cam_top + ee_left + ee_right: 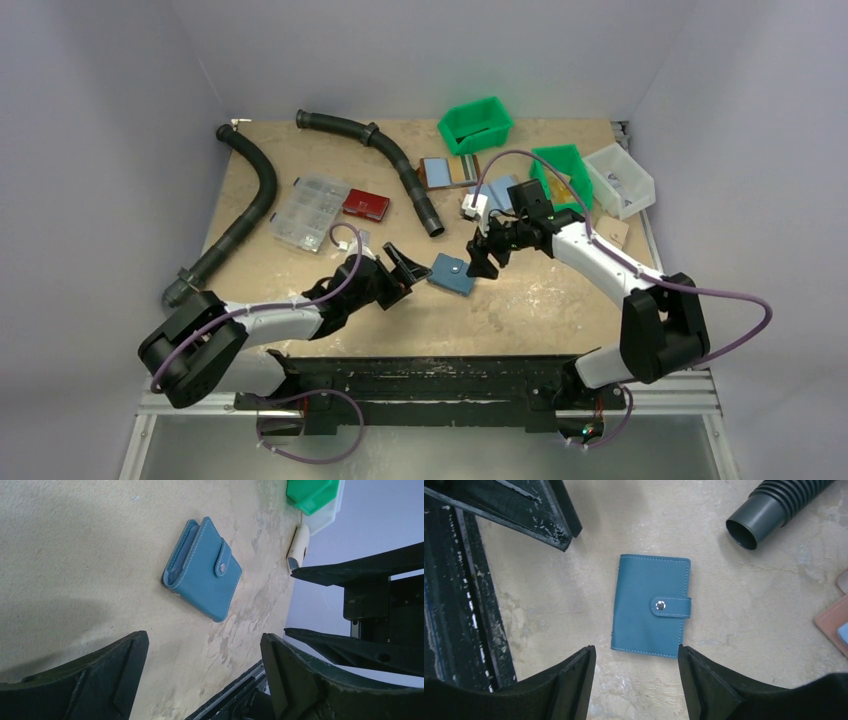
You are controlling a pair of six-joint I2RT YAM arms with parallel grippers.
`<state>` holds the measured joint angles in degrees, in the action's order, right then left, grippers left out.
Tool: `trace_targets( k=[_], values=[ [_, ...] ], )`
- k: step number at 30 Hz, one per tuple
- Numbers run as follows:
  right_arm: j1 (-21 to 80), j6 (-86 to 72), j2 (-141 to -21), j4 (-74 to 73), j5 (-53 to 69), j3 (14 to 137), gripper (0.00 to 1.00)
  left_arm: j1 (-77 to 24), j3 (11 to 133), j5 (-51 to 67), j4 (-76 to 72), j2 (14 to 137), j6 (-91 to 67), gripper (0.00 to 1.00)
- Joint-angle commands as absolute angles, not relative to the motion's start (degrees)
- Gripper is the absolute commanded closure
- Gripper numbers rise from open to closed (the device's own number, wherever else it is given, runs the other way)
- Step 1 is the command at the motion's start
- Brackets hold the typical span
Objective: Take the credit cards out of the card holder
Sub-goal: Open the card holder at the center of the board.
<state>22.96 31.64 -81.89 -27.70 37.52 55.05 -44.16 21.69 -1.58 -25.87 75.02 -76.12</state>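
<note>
Holder (650, 605) lay closed and flat on the table (749, 645), snap fastened. Right gripper (636, 672) hung just above it, jaws wide, holding nothing. Left gripper (202, 662) stood near, likewise wide.

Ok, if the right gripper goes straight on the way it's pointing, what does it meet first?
The right gripper would most likely meet the closed card holder, lying on the table just beyond its open fingers; the gap is hard to judge.

A robotics lab cell: white walls (100, 150) enclosing a plywood table (520, 310) on aluminium rails (450, 405).
</note>
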Motion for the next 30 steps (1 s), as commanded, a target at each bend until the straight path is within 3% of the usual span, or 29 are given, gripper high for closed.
trace_targets(
  k=[1,6,16,30],
  values=[
    [23.09,38.69,-84.06,-32.54,43.95,60.66,0.31,-45.23,20.70,-5.97,-32.14,76.12,-80.07,0.11],
    [23.09,44.07,-86.77,-32.94,47.59,63.60,0.31,-45.26,19.05,-6.19,-35.94,77.90,-80.73,0.10],
    [22.94,44.40,-81.27,-20.18,44.71,52.60,0.30,-45.21,14.37,-6.05,-53.75,86.36,-82.36,0.14],
    [22.85,50.57,-81.76,-25.21,44.40,53.88,0.30,-45.24,15.64,-7.62,-56.66,95.76,-87.74,0.14]
  ],
)
